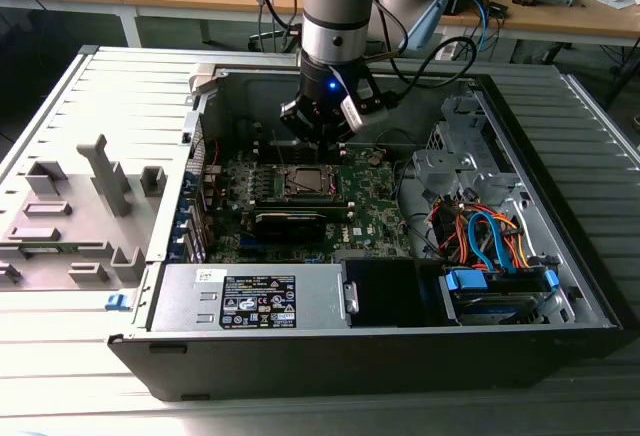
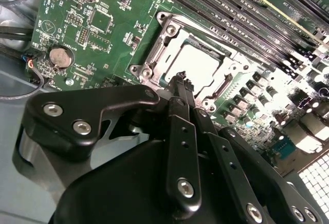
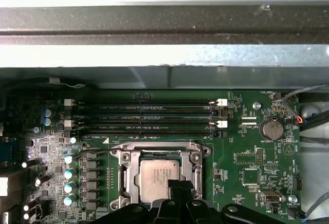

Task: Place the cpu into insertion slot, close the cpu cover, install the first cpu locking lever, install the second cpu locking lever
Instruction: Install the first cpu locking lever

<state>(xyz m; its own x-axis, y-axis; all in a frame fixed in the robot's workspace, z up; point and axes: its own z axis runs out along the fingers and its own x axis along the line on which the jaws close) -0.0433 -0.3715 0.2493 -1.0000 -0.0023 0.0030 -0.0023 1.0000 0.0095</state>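
The end effector (image 2: 181,82), fingers pressed together, hovers at the cpu cover (image 3: 159,157) shut over the cpu (image 3: 160,175); an off-line push could scrape the board.

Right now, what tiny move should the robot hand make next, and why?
Probably ease the gripper down slightly: the cpu already sits inside, the cpu cover lies flat around it, and the shut fingertips hang at the cover's edge.
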